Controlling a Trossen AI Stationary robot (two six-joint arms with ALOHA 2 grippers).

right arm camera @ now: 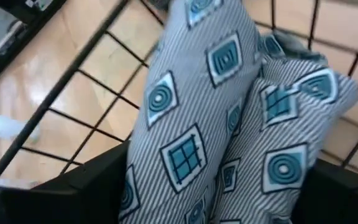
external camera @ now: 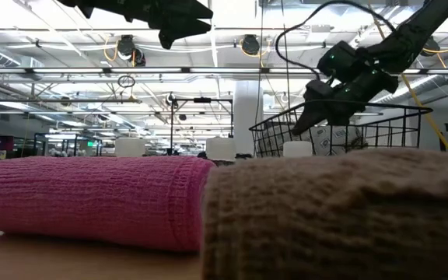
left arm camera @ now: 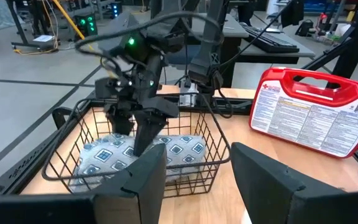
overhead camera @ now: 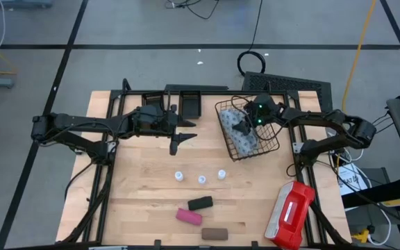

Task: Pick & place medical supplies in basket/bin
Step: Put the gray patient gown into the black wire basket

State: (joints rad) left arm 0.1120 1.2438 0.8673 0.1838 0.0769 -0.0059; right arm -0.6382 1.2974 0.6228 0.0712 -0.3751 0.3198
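Observation:
The black wire-mesh basket point(overhead camera: 222, 105) stands at the table's far right. The pale blue-grey patterned pack point(overhead camera: 243, 139) lies folded on its floor point(right arm camera: 229, 112). My right gripper point(overhead camera: 245, 123) reaches down into the basket, open, with a finger on either side of the pack point(left arm camera: 166, 152). My left gripper point(overhead camera: 179, 139) hovers open and empty above the table's far middle, level with the basket point(left arm camera: 216, 149). Three white vials point(overhead camera: 202, 180) stand in a row mid-table. Black point(overhead camera: 200, 203), pink point(overhead camera: 189, 216) and brown point(overhead camera: 214, 233) bandage rolls lie near the front edge. My right gripper comes at the pack from above, its fingers point(right arm camera: 73, 186) on either side of the pack's folded body. I cannot tell whether they touch it. The pack rests on the basket floor.
The red-and-white case point(overhead camera: 292, 214) lies at the front right corner. A small black tray point(overhead camera: 189, 103) sits at the far edge beside the basket. In the low view the pink point(external camera: 92, 198) and brown point(external camera: 341, 210) bandage rolls fill the foreground. Bare wood lies between vials and basket.

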